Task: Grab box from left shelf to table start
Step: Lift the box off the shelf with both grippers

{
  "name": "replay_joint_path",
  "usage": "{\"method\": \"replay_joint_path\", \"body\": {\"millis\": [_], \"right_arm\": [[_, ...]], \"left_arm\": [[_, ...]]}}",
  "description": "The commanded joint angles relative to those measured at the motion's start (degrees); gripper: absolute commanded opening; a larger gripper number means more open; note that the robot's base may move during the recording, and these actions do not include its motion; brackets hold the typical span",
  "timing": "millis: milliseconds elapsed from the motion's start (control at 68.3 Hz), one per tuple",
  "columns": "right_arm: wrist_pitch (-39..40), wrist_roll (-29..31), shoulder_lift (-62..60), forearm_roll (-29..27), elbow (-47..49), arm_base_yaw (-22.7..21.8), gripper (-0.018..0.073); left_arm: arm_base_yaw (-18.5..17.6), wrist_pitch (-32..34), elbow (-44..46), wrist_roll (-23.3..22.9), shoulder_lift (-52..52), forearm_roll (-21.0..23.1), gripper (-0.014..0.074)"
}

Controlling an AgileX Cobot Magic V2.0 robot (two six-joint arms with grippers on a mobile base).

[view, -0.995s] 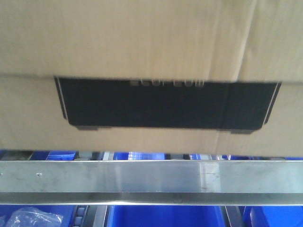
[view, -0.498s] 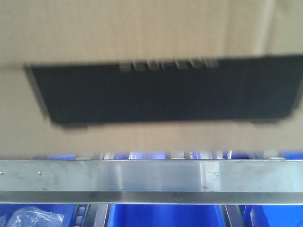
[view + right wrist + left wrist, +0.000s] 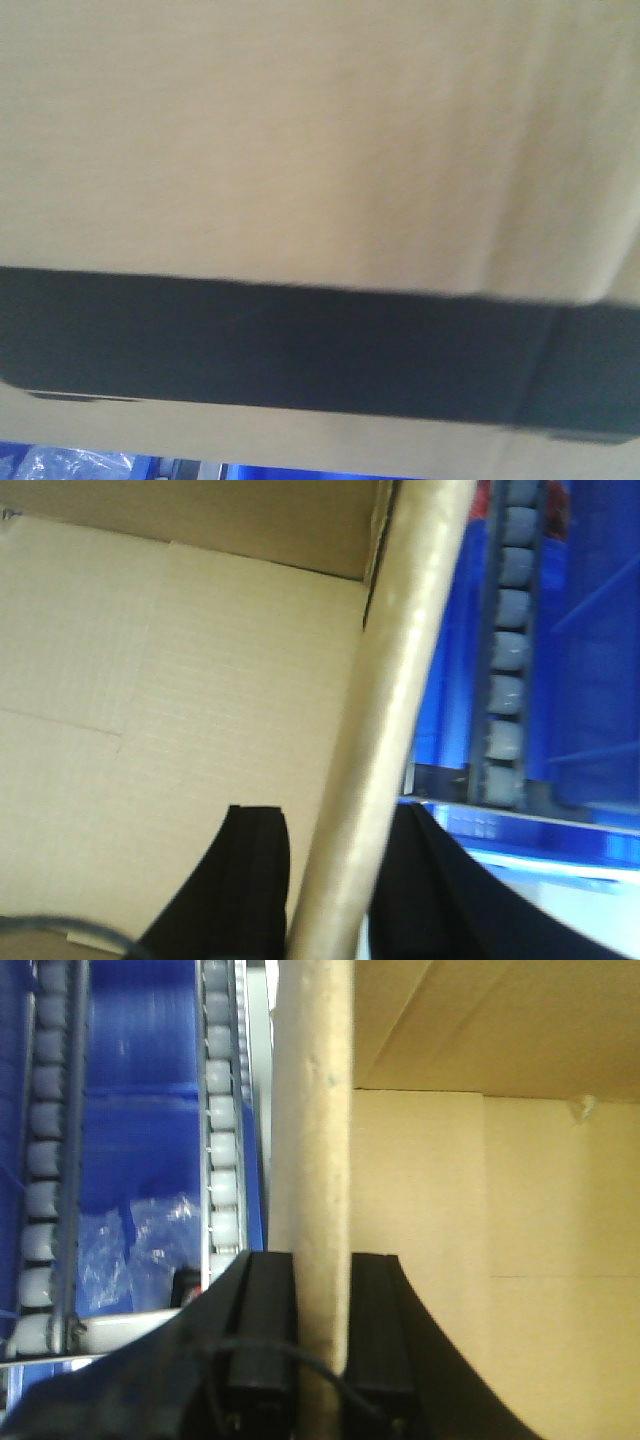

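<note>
Both arms on the box. Left fingers pinch one upright cardboard wall: one black finger presses the outer face and the other the inner face, with the wall rising straight up between them. Beyond the inner finger lie the pale inside of the box and a folded flap. Beyond the outer finger a roller track runs away from the fingers, with a blue bin next to it and crumpled clear plastic lying near the fingertip level. Right fingers pinch the opposite wall the same way, one finger inside and one outside, the wall leaning across the view between them. The box interior is on the inner-finger side; a second roller track and blue plastic are on the outer-finger side. In the front view the box is blurred and fills almost the whole view, its black printed panel low on the near face, no lettering legible. Only a thin strip of blue shows under the bottom edge. Cannot tell whether the box base touches the shelf or hangs free.
</note>
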State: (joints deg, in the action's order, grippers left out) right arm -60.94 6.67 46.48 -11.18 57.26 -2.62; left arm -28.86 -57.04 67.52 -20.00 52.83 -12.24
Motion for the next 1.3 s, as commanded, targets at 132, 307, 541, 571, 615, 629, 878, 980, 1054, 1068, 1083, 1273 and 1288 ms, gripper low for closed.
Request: {"method": "replay_joint_path", "body": {"millis": [132, 307, 541, 571, 615, 629, 878, 980, 1054, 1068, 1083, 1273, 1288], "right_arm": [[7.7, -0.7, -8.5, -2.7, 0.1, -0.3, 0.0058], [9.8, -0.7, -14.1, -4.3, 0.3, -0.3, 0.0058], [13.0, -0.7, -17.6, -5.1, 2.3, -0.3, 0.0058], [13.2, -0.7, -17.6, -5.1, 2.4, -0.3, 0.0058], [13.2, -0.7, -17.6, -5.1, 2.4, -0.3, 0.0058], [13.2, -0.7, -17.6, -5.1, 2.4, -0.3, 0.0058], [13.9, -0.7, -17.6, -5.1, 2.4, -0.3, 0.0058], [14.0, -0.7, -17.6, -5.1, 2.4, -0.3, 0.0058], [14.0, -0.7, -17.6, -5.1, 2.4, -0.3, 0.0058], [14.0, -0.7, -17.6, -5.1, 2.4, -0.3, 0.0058], [14.0, -0.7, -17.6, -5.1, 2.4, -0.3, 0.0058], [14.0, -0.7, -17.6, -5.1, 2.4, -0.3, 0.0058], [14.0, -0.7, -17.6, -5.1, 2.4, -0.3, 0.0058]], "left_arm": [[-0.8, 8.3, 2.2, 0.0, -7.2, 2.2, -0.0092], [-0.8, 8.3, 2.2, 0.0, -10.4, 2.2, -0.0092], [-0.8, 8.4, 2.2, 0.0, -11.5, 2.5, -0.0092], [-0.8, 8.4, 2.2, 0.0, -11.5, 2.5, -0.0092], [-0.8, 8.4, 2.2, 0.0, -11.5, 2.5, -0.0092], [-0.8, 8.4, 2.2, 0.0, -11.5, 2.5, -0.0092], [-0.8, 8.4, 2.2, 0.0, -11.5, 2.5, -0.0092], [-0.8, 8.4, 2.2, 0.0, -11.5, 2.5, -0.0092], [-0.8, 8.4, 2.2, 0.0, -11.5, 2.5, -0.0092], [-0.8, 8.4, 2.2, 0.0, -11.5, 2.5, -0.0092], [-0.8, 8.4, 2.2, 0.0, -11.5, 2.5, -0.0092], [-0.8, 8.4, 2.2, 0.0, -11.5, 2.5, -0.0092], [-0.8, 8.4, 2.2, 0.0, -11.5, 2.5, -0.0092]]}}
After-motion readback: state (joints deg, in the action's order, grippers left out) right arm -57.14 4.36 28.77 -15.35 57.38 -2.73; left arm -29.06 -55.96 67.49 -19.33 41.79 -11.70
